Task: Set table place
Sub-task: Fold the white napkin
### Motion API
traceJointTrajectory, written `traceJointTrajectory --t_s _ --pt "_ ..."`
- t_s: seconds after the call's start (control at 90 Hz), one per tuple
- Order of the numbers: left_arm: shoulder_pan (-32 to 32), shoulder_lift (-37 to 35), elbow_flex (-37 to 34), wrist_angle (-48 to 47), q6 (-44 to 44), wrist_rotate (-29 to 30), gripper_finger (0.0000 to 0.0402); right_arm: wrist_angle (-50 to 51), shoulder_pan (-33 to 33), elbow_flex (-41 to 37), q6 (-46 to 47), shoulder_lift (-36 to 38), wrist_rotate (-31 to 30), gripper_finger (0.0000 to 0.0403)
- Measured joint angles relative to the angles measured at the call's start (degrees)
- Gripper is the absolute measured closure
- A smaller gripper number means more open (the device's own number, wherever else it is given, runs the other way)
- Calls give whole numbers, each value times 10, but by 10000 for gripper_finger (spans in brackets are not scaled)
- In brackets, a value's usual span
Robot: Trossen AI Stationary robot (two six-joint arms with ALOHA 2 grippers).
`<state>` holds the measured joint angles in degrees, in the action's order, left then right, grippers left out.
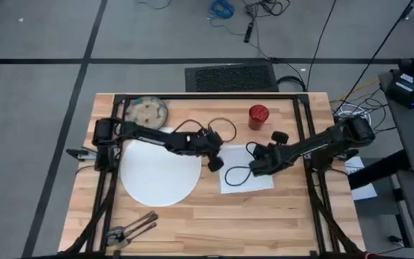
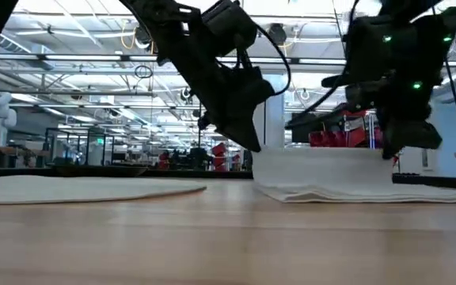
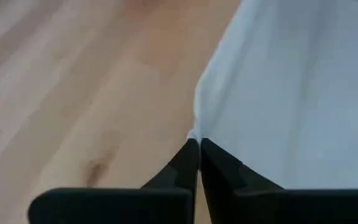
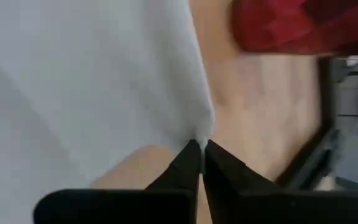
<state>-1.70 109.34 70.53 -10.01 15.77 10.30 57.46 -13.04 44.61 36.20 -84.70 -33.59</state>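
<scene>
The white cloth napkin (image 1: 249, 180) lies on the table (image 1: 192, 216) right of the large white plate (image 1: 160, 173). Part of it is raised between my two grippers (image 2: 323, 168). My left gripper (image 1: 216, 162) is shut on the napkin's left side. My right gripper (image 1: 254, 165) is shut on it farther right. The red cup (image 1: 259, 115) stands beyond the napkin. The speckled bowl (image 1: 148, 110) sits at the far left. The dark cutlery (image 1: 131, 229) lies near the front left edge. My left gripper pinches a corner of the napkin's edge (image 3: 195, 133) between its two fingertips, coming from above and slanting down. The cloth there is lifted off the wood. My right gripper pinches another napkin corner (image 4: 202, 133) between its fingertips, from above. The raised strip (image 2: 323, 168) runs straight between both grippers, and the rest lies on the table.
Black frame bars (image 1: 300, 122) run along the table's sides. A cable loop (image 1: 236, 175) hangs over the napkin. Bare wood (image 1: 264, 223) lies in front of the napkin. A black mat (image 1: 230, 76) and cables lie on the floor beyond the far edge.
</scene>
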Motion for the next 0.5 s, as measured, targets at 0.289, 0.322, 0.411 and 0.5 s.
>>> traceJointTrajectory --t_s 0.289,0.322,0.411,0.5 --pt "53 -6 0 -11 -11 -21 401 -6 -81 -1 10 73 49 403" --pt "56 -7 0 -7 -11 -26 401 -7 -86 -1 9 79 61 403" --pt "65 -8 1 -10 -11 -28 401 -7 -97 -1 11 91 89 403" --pt "72 -7 1 -11 -11 -41 401 -9 -105 -1 15 98 110 403"
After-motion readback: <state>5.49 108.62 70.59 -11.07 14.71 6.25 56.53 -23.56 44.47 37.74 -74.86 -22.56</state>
